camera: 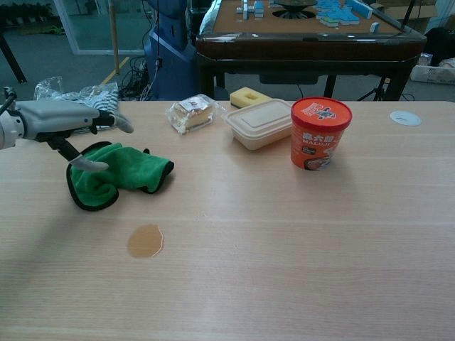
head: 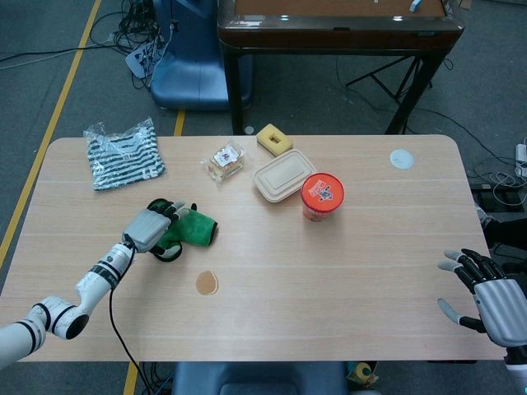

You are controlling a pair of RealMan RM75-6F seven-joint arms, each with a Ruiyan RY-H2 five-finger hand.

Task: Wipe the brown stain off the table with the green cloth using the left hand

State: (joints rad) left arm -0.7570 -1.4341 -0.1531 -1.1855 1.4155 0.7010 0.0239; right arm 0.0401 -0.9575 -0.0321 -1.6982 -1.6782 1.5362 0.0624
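Note:
The green cloth [head: 191,227] [camera: 126,171] lies bunched on the table's left half. My left hand [head: 151,227] [camera: 64,122] hovers over the cloth's left part, fingers spread, holding nothing. A small brown stain [head: 207,283] [camera: 145,241] marks the wood a little in front of the cloth. My right hand [head: 489,298] rests open near the table's front right corner, far from both; the chest view does not show it.
Behind the cloth stand a wrapped snack [head: 224,160], a beige lidded box [head: 283,175], an orange cup [head: 321,197] and a yellow sponge [head: 274,138]. A bagged striped cloth [head: 123,154] lies at the far left. A white disc [head: 401,159] sits far right.

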